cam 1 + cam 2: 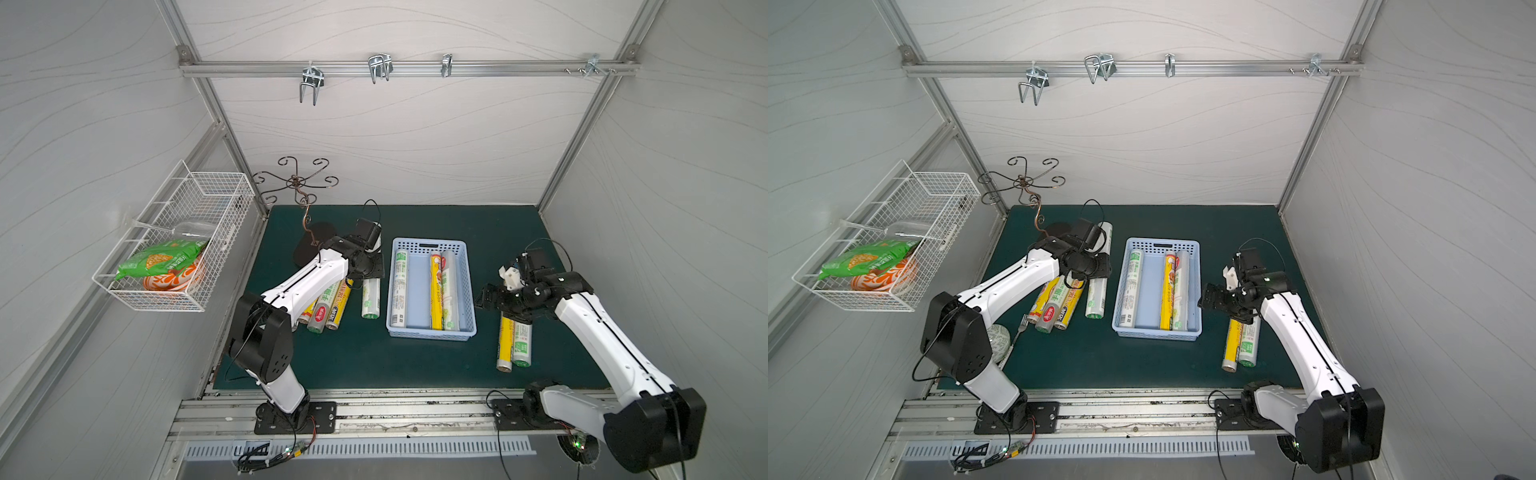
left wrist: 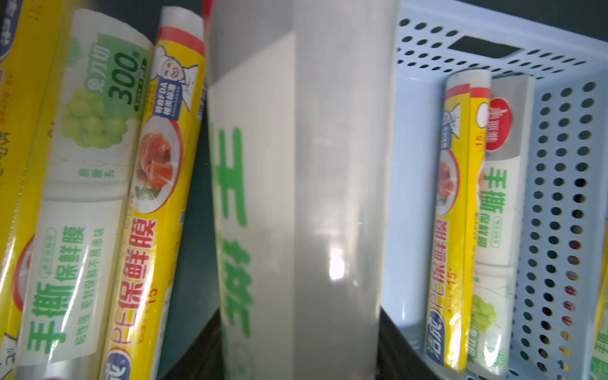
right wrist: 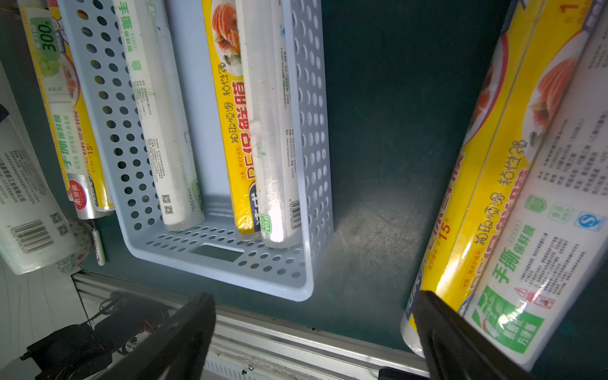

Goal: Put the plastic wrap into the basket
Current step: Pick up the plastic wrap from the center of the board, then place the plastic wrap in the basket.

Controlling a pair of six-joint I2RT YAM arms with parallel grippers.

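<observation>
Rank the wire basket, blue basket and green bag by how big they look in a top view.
Largest: wire basket, though it is mounted higher, so likely nearer the camera.
Then: blue basket.
Smallest: green bag.

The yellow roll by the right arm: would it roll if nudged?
Probably: the yellow roll is a round cylinder on a flat mat, though the white roll alongside may block one way. Its glossy wrapper looks slippery. It seems stiff, lying straight.
</observation>
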